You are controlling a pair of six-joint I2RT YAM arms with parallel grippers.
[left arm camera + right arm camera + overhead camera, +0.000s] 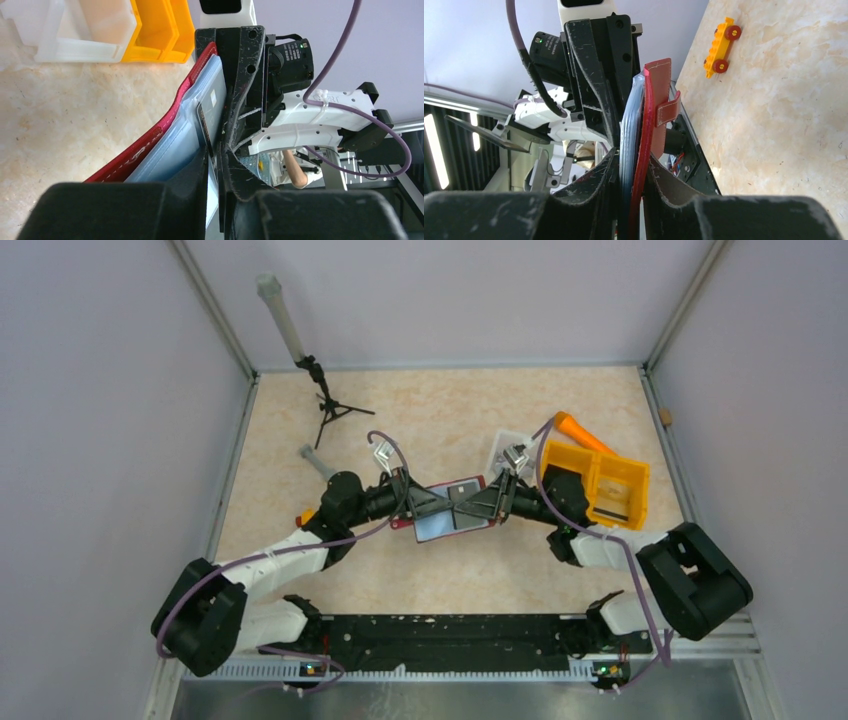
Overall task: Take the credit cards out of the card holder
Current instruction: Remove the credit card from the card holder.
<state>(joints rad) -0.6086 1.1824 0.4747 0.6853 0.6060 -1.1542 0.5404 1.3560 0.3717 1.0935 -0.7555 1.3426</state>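
Note:
The card holder [445,525] is held up off the table mid-scene between both arms, its dark red cover outward and pale grey-blue sleeves showing. In the left wrist view the red cover [145,147] lies left of the sleeves, and a thin credit card [204,127] stands edge-on out of a pocket. My left gripper [216,162] [428,502] is shut on that card's edge. My right gripper [631,167] [487,502] is shut on the card holder [644,150] from the opposite end, with the strap tab [667,109] hanging just past its fingers.
A yellow two-compartment tray [610,488] and a white square tray [505,448] stand just right of and behind the grippers. An orange cone-shaped piece [580,430] lies by the tray. A black tripod [330,405] stands far left. A yellow toy car [722,45] lies near the left arm.

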